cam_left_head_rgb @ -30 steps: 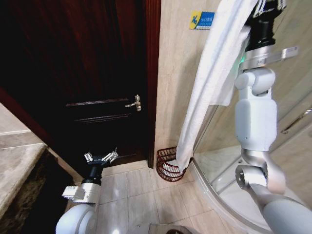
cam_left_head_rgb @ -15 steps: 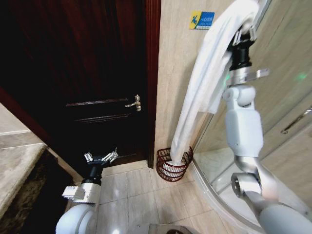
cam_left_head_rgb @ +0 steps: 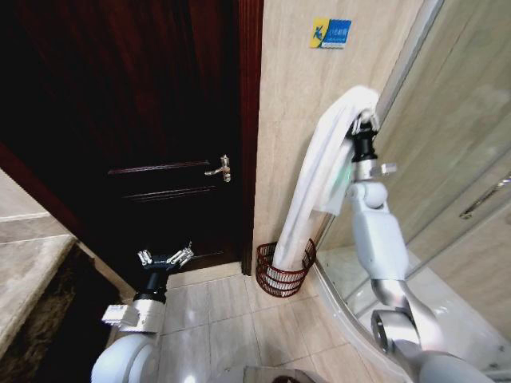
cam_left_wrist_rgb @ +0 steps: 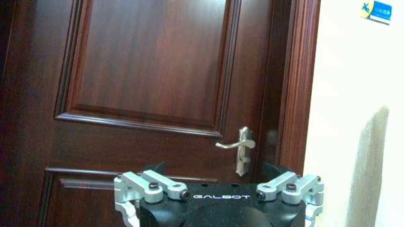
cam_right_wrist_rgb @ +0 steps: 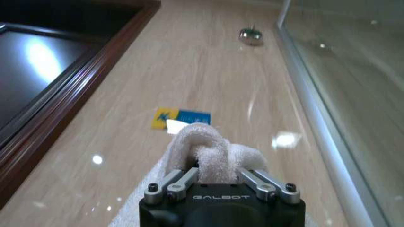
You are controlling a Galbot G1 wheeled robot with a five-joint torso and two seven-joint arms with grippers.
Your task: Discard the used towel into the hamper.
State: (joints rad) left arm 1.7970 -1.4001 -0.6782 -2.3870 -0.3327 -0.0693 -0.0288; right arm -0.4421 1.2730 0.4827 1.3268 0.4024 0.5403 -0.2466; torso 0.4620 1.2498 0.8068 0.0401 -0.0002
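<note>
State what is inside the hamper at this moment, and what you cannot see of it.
The lower end of the white towel hangs into the hamper, while the right gripper holds its top. The towel's tip and the hamper's bottom are hidden by its wall.

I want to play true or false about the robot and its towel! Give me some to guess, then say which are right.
1. The right gripper holds the white towel. True.
2. The towel's bottom end hangs into the hamper. True.
3. The hamper lies tipped over on the floor. False: it stands upright by the wall, beside the dark wooden door.
4. The left gripper holds the door handle. False: it hangs low with open fingers, apart from the handle.
5. The wall sign is red. False: it is blue and yellow.
</note>
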